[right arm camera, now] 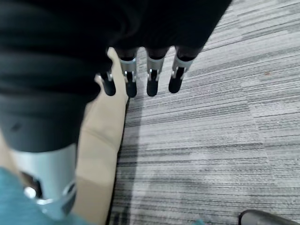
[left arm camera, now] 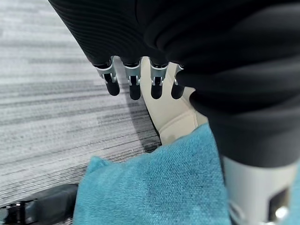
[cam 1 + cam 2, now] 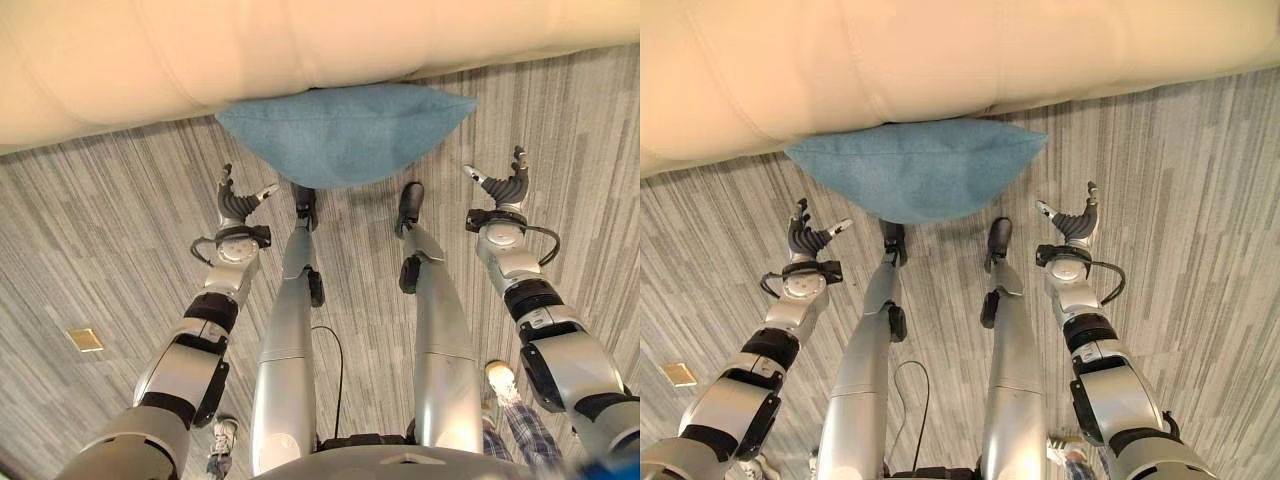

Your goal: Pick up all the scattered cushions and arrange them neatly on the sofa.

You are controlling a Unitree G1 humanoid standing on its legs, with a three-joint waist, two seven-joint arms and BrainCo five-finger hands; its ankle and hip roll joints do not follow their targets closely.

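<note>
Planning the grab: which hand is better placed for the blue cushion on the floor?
Neither clearly: the blue cushion lies against the sofa, centred between the open left hand and the open right hand. Likely use both.

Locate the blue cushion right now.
In the left eye view the blue cushion lies on the carpet centre, against the cream sofa's front edge, between the open left robot hand and right robot hand.

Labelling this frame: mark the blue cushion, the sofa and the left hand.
blue cushion [image 3: 345,135], left eye view, middle of its upper face.
sofa [image 3: 200,60], left eye view, cream front edge.
left hand [image 3: 236,205], left eye view, back of hand.
</note>
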